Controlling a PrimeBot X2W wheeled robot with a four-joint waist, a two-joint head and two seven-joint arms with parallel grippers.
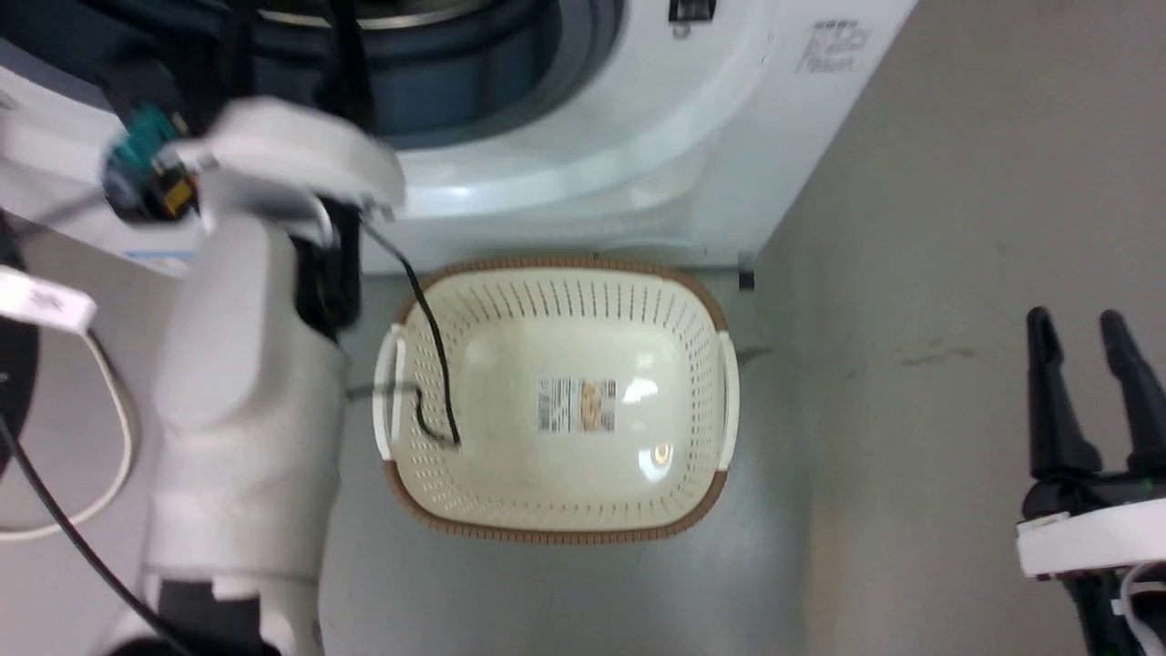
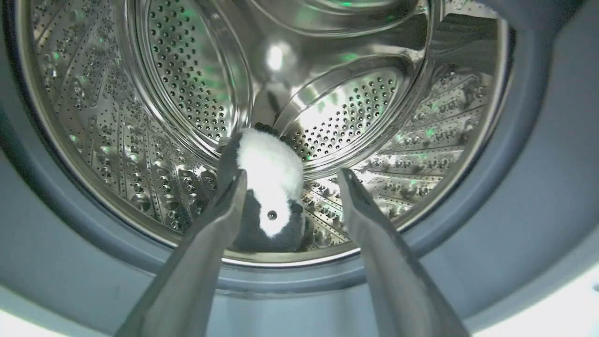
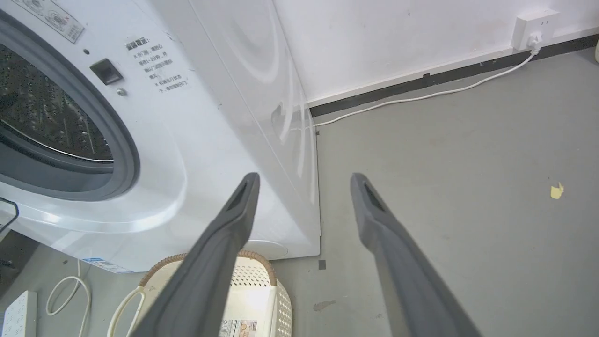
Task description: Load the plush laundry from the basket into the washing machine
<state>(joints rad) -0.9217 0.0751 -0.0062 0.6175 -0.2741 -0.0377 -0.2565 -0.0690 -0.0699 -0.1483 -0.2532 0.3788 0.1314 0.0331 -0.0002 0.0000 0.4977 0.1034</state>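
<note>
The grey-and-white soft toy (image 2: 272,187) lies inside the shiny steel drum (image 2: 187,93) of the washing machine (image 1: 638,137), just beyond my left gripper (image 2: 291,180), which is open at the porthole with nothing between its fingers. The cream basket (image 1: 556,510) stands on the floor before the washer with nothing in it but its printed label (image 1: 577,404); it also shows at the bottom of the right wrist view (image 3: 262,290). My right gripper (image 1: 1084,333) hangs open over the floor to the basket's right, fingers apart (image 3: 302,180). My left forearm (image 1: 241,383) reaches up into the washer opening.
A black cable (image 1: 433,346) from my left arm drapes over the basket's left rim. White cords (image 3: 70,290) and a power strip (image 3: 16,311) lie on the floor left of the washer. A wall socket (image 3: 533,23) and cable run along the baseboard. Grey floor stretches right of the basket.
</note>
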